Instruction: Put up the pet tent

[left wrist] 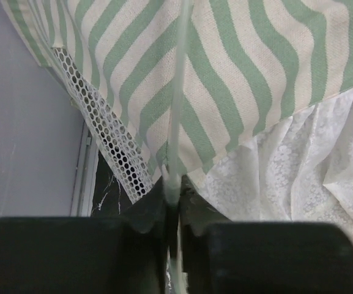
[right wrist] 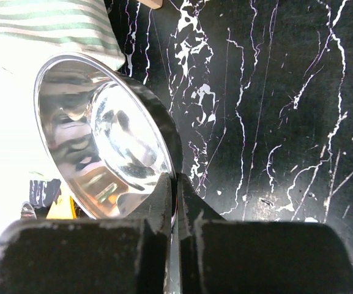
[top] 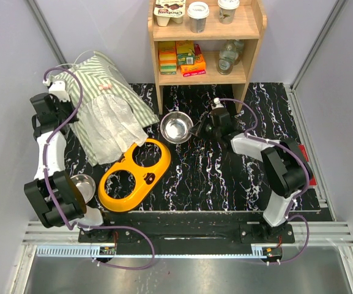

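Both wrist views: left tool [left wrist: 171,202] pinches pet tent [left wrist: 262,67] pole [left wrist: 177,110]; right tool [right wrist: 176,187] grips bowl [right wrist: 103,141] rim.

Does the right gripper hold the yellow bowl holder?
No, the right gripper is shut on the rim of the steel bowl, and the yellow bowl holder lies apart from it.

Enclosure and furnishings, as we found them.
We note pale grey wall panels [top: 103,24] on three sides, joined by metal corner strips [top: 49,30]. The tabletop [top: 225,184] is black with white marble veining. A light wooden shelf unit [top: 249,26] stands at its far edge against the back wall, both shelves stocked. A slotted aluminium rail [top: 329,233] runs along the near edge. Lighting is even.
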Robot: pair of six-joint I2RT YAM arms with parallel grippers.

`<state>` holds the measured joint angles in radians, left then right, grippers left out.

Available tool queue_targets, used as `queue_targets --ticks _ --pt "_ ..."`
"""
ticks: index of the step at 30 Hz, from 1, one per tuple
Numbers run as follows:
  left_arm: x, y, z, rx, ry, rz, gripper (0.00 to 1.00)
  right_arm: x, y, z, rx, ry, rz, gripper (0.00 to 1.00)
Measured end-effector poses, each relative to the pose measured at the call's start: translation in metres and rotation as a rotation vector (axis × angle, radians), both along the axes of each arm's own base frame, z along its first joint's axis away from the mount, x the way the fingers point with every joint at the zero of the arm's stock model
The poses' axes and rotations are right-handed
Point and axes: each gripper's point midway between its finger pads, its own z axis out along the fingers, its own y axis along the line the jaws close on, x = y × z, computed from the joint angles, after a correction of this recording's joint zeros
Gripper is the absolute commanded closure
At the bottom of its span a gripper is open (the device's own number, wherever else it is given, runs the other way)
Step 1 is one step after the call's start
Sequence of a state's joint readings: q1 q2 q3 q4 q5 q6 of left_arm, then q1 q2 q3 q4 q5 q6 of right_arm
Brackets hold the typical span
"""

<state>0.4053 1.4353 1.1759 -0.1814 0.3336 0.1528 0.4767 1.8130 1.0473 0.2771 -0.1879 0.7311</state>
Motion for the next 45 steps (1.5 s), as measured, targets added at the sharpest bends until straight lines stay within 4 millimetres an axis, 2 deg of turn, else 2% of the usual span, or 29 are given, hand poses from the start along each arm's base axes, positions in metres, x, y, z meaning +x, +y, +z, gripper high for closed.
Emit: queue_targets --ticks 1,3,6,9,13,16,19,22,25,29,31,37,42,45 --pt "0.0 0.0 0.001 0.004 -0.003 -0.004 0.59 -0.002 -0.002 0.002 -0.014 -0.008 0.004 1.0" --pt "-0.001 -0.001 0.001 0.011 0.001 -0.013 0.41 -0.004 -0.005 0.008 -0.037 -0.025 0.016 1.0" --pt "-0.005 -0.003 0.0 0.003 0.014 -0.015 0.25 -0.011 -0.008 0.015 -0.074 -0.048 0.053 1.0" --pt "-0.015 -0.007 0.005 -0.003 0.024 -0.015 0.15 -0.021 -0.007 0.021 -0.107 -0.055 0.107 1.0" --pt "-0.033 -0.015 0.024 0.005 0.011 -0.016 0.09 -0.038 0.012 0.03 -0.165 -0.074 0.213 1.0" --pt "-0.047 -0.02 0.045 0.029 -0.014 -0.024 0.08 -0.061 0.046 0.043 -0.2 -0.092 0.347 1.0" --pt "-0.06 -0.028 0.06 0.056 -0.032 -0.048 0.07 -0.076 0.081 0.052 -0.225 -0.122 0.45 1.0" --pt "-0.075 -0.038 0.069 0.075 -0.042 -0.083 0.07 -0.085 0.104 0.047 -0.257 -0.118 0.52 1.0" --pt "-0.086 -0.045 0.074 0.094 -0.048 -0.11 0.07 -0.084 0.117 0.027 -0.306 -0.082 0.56 1.0" --pt "-0.097 -0.05 0.063 0.099 -0.013 -0.131 0.07 -0.083 0.116 -0.007 -0.365 -0.01 0.578 1.0" --pt "-0.1 -0.051 0.052 0.096 0.02 -0.14 0.07 -0.082 0.117 -0.015 -0.373 0.01 0.583 1.0" --pt "-0.122 -0.052 0.005 0.126 0.178 -0.188 0.08 -0.074 0.125 -0.019 -0.375 0.016 0.587 1.0" --pt "-0.143 -0.05 -0.035 0.166 0.307 -0.216 0.08 -0.063 0.121 -0.022 -0.425 -0.001 0.549 1.0" --pt "-0.153 -0.051 -0.048 0.168 0.354 -0.229 0.08 -0.056 0.121 -0.027 -0.465 -0.01 0.547 1.0"
